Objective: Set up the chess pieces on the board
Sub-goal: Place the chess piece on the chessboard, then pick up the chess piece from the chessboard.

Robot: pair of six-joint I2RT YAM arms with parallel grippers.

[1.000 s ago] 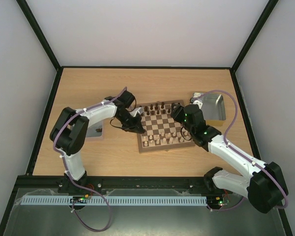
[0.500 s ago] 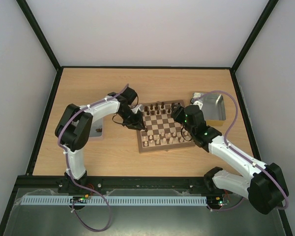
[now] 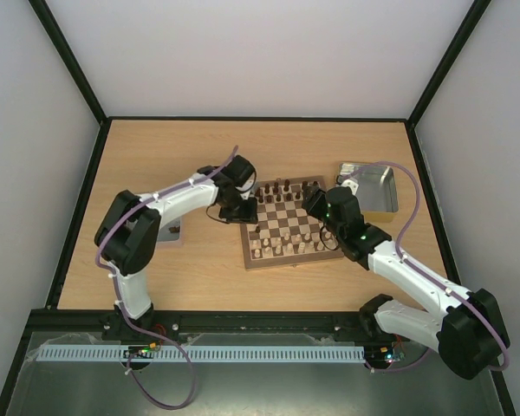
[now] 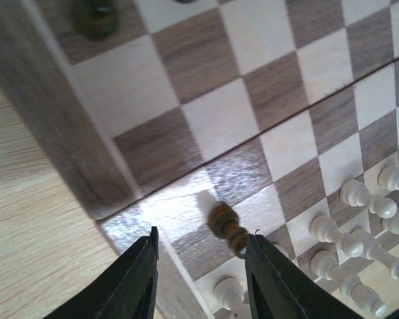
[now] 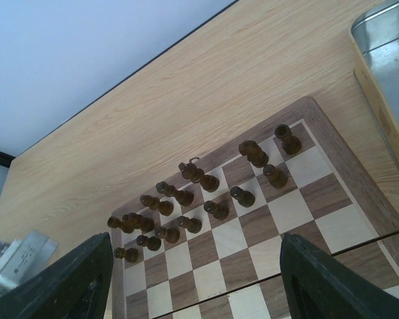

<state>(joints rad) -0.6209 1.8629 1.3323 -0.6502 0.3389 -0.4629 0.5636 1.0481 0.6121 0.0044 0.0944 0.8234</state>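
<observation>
While the left arm reaches in from the left of the overhead frame, crossing a metal tray (image 3: 170, 230) on the table, the left gripper (image 3: 240, 211) hangs over the chessboard (image 3: 288, 222) at its left border. In the wrist view the pincer is parted, with black fingers (image 4: 136, 282) either side of a single dark pawn (image 4: 226, 227) and not clamping it. The pawn sits just beside the frame-right finger; contact is too blurred to call. It is at bottom centre of the wrist frame, on a square by the board's left edge, just on the pale side of the centre seam. That is well apart from the dark pieces (image 5: 186, 193) ranked along the far edge. Judgement: this looks like a halfway drop or mid-placement, and the pawn likely has to go on to the dark rows.

The pawn's long axis slants from upper left to lower right in the frame. The pale pieces (image 4: 359, 203) at lower right show the same slant, so it is probably upright. Which end is the head is too soft to tell.

Right of centre, the right gripper (image 5: 194, 266) hovers above the board, jaws wide with nothing between them. It is likely held off so the left arm can work. A second metal tray (image 3: 377, 192) lies just off the board's upper-right corner.
</observation>
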